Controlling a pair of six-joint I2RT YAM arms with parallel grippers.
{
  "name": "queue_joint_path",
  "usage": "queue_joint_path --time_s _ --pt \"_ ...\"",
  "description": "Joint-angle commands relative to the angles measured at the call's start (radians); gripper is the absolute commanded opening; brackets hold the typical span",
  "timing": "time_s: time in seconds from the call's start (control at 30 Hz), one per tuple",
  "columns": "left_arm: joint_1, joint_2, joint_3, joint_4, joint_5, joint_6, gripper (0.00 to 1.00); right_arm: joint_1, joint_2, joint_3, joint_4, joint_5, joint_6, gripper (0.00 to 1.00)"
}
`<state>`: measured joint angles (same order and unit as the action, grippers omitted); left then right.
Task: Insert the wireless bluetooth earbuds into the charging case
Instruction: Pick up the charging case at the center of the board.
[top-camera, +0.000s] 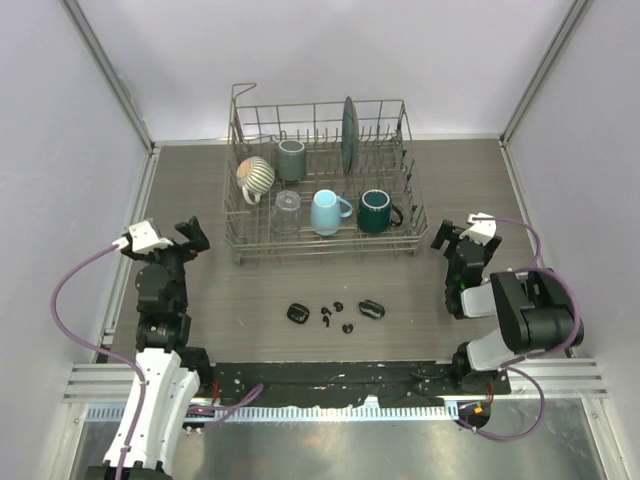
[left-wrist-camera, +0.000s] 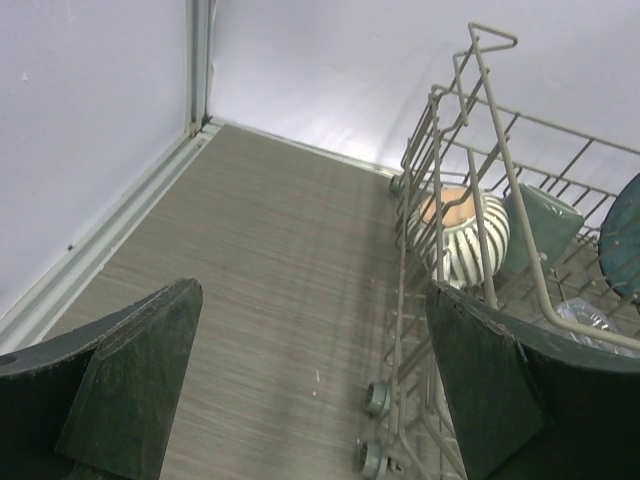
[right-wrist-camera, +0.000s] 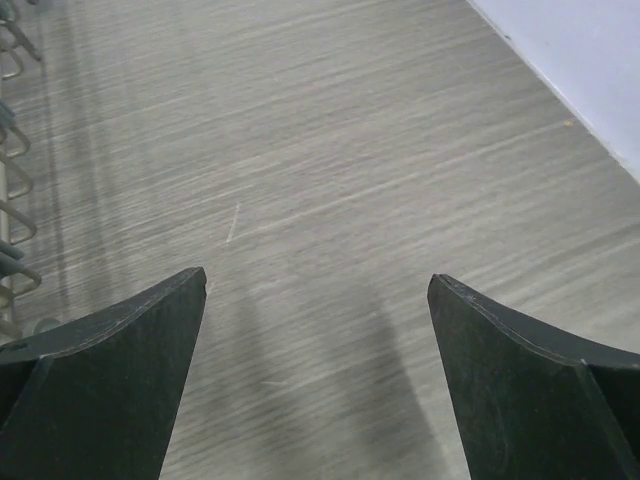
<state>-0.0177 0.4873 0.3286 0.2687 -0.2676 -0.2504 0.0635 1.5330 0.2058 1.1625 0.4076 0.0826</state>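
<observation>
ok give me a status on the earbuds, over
Left end effector open, empty, out left. Right end effector open, empty, out right. Earbuds loose on table between cases. Rack behind, nothing in the way.

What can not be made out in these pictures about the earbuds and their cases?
- Earbuds, top view: too small to count surely or see stems.
- Left case and right case, top view: too small to tell open or closed.
- Both wrist views: earbuds and cases lie outside the frame.
</observation>
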Motion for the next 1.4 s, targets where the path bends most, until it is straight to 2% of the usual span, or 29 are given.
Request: queue_joint_path --time_s 0.0,0.03,0.07,0.17,0.2,0.23,0.27,0.33,0.37,0.43,0.47,0.5,0.6,0.67,0.7,0.8,0.87,1.0,1.13,1.17,1.23,1.37 --pt "-0.001 -0.033 0.096 -0.193 -0.027 -0.049 1.00 0.012 -0.210 0.049 -0.218 0.175 0.071 0.99" --pt "-0.001 -0.039 0.124 -0.236 -0.063 -0.067 1.00 0.013 -0.358 0.091 -0.356 0.266 0.113 0.99" --pt "-0.001 -0.045 0.141 -0.253 -0.065 -0.087 1.00 0.009 -0.413 0.187 -0.621 0.301 0.167 1.00" --pt "0.001 -0.069 0.208 -0.296 -0.047 -0.076 1.00 0.004 -0.552 0.346 -0.937 0.309 0.230 1.00" --pt "0.001 -0.069 0.225 -0.342 -0.105 -0.195 1.00 0.005 -0.574 0.386 -1.018 0.284 0.261 1.00" --pt "0.001 -0.064 0.278 -0.396 -0.233 -0.298 1.00 0.004 -0.608 0.427 -1.091 0.202 0.281 1.00" --pt "0.001 -0.058 0.311 -0.457 -0.260 -0.364 1.00 0.005 -0.622 0.504 -1.217 0.166 0.295 1.00" --pt "0.001 -0.040 0.369 -0.488 -0.204 -0.305 1.00 0.004 -0.655 0.562 -1.290 0.067 0.353 1.00" --pt "-0.001 -0.035 0.383 -0.487 -0.140 -0.294 1.00 0.004 -0.697 0.581 -1.288 -0.066 0.356 1.00" --pt "0.001 -0.013 0.447 -0.543 -0.102 -0.308 1.00 0.004 -0.750 0.560 -1.256 -0.212 0.393 1.00" --pt "-0.001 -0.007 0.467 -0.578 -0.069 -0.303 1.00 0.004 -0.790 0.526 -1.214 -0.392 0.382 1.00" --pt "0.001 0.000 0.487 -0.618 -0.035 -0.282 1.00 0.005 -0.800 0.515 -1.206 -0.482 0.376 1.00" --pt "-0.001 0.011 0.553 -0.716 0.085 -0.162 1.00 0.004 -0.778 0.526 -1.288 -0.700 0.368 0.99" --pt "0.001 -0.001 0.543 -0.715 0.100 -0.117 1.00 0.010 -0.763 0.543 -1.381 -0.765 0.338 1.00" --pt "-0.001 -0.004 0.537 -0.715 0.154 -0.083 1.00 0.016 -0.758 0.543 -1.399 -0.806 0.316 1.00" --pt "0.001 0.005 0.523 -0.753 0.188 -0.062 1.00 0.068 -0.737 0.549 -1.445 -0.822 0.231 1.00" --pt "-0.001 0.029 0.515 -0.778 0.206 -0.064 1.00 0.157 -0.703 0.589 -1.492 -0.781 0.163 0.99" --pt "0.001 0.071 0.517 -0.841 0.163 -0.092 1.00 0.349 -0.643 0.639 -1.590 -0.530 0.060 0.99" --pt "0.001 0.066 0.521 -0.875 0.113 -0.075 1.00 0.548 -0.573 0.623 -1.669 -0.341 0.013 0.96" --pt "0.001 0.060 0.517 -0.869 0.104 -0.072 1.00 0.629 -0.550 0.621 -1.678 -0.292 0.017 0.96" --pt "0.001 0.050 0.512 -0.865 0.081 -0.070 1.00 0.670 -0.472 0.644 -1.707 -0.189 0.049 0.95" --pt "0.001 0.042 0.506 -0.864 0.079 -0.069 1.00 0.685 -0.360 0.658 -1.724 -0.185 0.140 0.87"
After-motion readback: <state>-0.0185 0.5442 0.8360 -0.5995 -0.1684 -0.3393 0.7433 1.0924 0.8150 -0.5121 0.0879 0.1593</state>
